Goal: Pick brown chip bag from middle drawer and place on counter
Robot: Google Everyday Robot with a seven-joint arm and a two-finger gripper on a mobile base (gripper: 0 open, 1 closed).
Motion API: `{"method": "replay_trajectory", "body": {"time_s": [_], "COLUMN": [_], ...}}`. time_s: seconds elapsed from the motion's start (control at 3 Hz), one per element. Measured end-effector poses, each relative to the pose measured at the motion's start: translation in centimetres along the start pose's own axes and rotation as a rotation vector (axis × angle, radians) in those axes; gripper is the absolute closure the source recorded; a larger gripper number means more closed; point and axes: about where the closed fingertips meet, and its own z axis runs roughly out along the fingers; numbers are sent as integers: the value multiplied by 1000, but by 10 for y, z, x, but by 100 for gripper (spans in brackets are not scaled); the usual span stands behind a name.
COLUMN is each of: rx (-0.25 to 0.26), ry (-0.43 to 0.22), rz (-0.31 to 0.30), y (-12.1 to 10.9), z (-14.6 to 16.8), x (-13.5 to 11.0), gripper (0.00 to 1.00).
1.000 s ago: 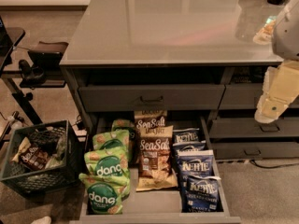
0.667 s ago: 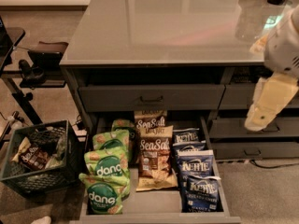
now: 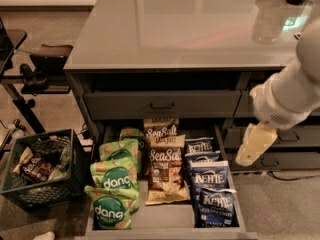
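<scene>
While the gripper hangs to the right of the open middle drawer, below the counter edge, it is open. The brown chip bag lies flat in the drawer's centre row, between green bags and blue bags. Its long axis runs front to back, lettering end toward the cabinet.

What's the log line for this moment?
phase: pre-grasp | end effector: in view to the right of open middle drawer, touching nothing | brown chip bag: in drawer's centre row | counter: bag not yet on it
</scene>
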Motion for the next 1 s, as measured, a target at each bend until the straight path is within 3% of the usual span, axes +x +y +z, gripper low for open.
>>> {"method": "replay_trajectory", "body": {"time_s": [0.33,0.67,1.0], "rx": [8,-25,-41], "ry": [-30,-38,-48], "rz": [23,44,-4], "y": [0,2,-7], "z": [53,98,96], "x": [6,12,0], "gripper": [0,0,0]}}
